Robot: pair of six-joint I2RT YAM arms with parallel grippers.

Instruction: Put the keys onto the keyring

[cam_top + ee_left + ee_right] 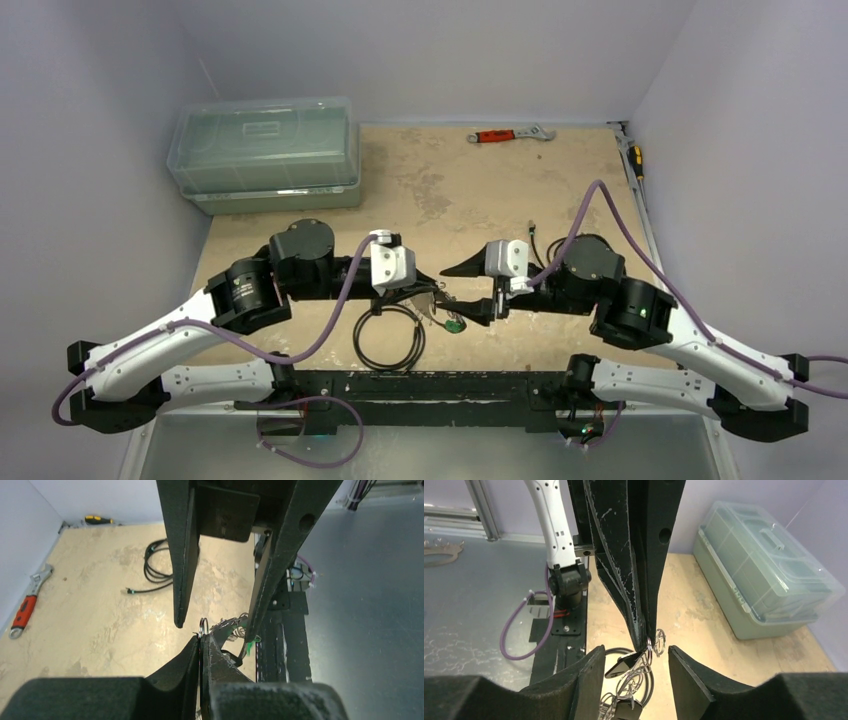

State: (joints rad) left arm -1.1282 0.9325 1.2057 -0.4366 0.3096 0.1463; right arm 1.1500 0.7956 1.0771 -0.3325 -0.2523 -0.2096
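Observation:
My left gripper [436,292] [201,637] is shut on a small silvery keyring [203,625] [651,646], pinching it edge-on at the fingertips. A bunch of keys [631,672] [231,626] hangs from the ring, with wire loops, dark heads and a green piece [453,325] [252,640]. My right gripper [452,292] [636,652] is open. Its two fingers [586,677] straddle the left fingertips and the ring without touching them. A second small ring [660,641] sticks out beside the pinched one.
A black cable coil [390,340] lies on the table under the keys. At the back left stands a clear lidded plastic box [265,150] [764,575]. A red-handled wrench [510,134] [25,612] and a yellow screwdriver [636,160] lie along the far edges.

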